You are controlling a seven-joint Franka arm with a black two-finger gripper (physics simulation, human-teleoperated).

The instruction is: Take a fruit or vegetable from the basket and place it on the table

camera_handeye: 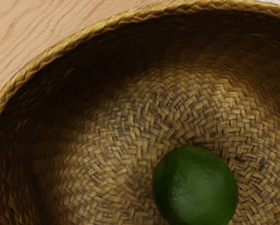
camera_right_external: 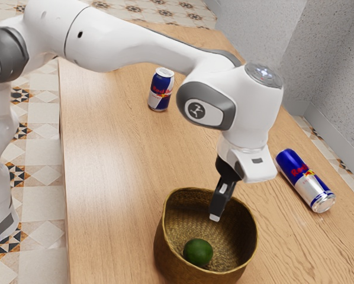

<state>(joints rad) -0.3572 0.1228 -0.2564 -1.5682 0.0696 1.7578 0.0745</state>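
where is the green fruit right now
In the exterior view, the green fruit lies on the floor of the woven basket, near the wall at the view's lower edge, below the pincer.

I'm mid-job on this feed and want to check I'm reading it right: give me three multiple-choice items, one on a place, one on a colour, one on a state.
1. Where is the round fruit?
A) Inside the basket
B) Outside it, against its wall
C) Balanced on its rim

2. What colour is that fruit?
A) Red
B) Yellow
C) Green

3. How is the can nearer the exterior view's right placed?
A) Upright
B) Lying on its side
C) Upside down

Key:
1: A, both views show it down on the woven bottom, within the walls.
2: C, its skin is dark green in both views.
3: B, the exterior view shows its long side along the wood, with an end facing outward.
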